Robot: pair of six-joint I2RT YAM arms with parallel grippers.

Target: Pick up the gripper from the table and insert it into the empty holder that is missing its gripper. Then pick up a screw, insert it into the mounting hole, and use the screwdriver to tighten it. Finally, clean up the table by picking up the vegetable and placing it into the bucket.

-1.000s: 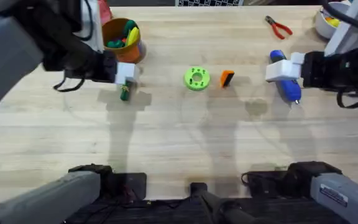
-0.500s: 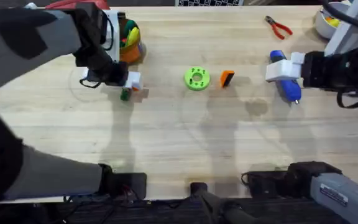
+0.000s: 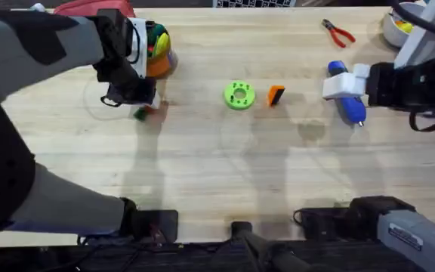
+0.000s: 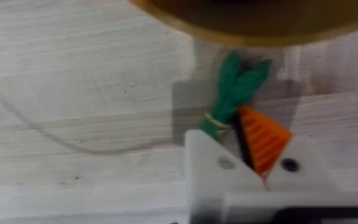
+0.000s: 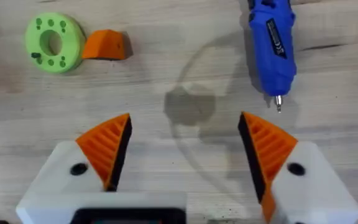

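The left gripper (image 4: 227,127) is pinched shut on the vegetable (image 4: 238,81), on the table at 7 o'clock from the bucket (image 3: 159,64). One of its fingers has no orange pad, so the vegetable could slip out and drop when lifted. The right gripper (image 5: 185,124) is wide open near the screwdriver (image 5: 272,43). The gripper (image 3: 276,95) lies loose at 3 o'clock from the green disc (image 3: 239,96).

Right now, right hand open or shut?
Open. In the right wrist view the right hand's orange pads stand wide apart over bare table, holding nothing.
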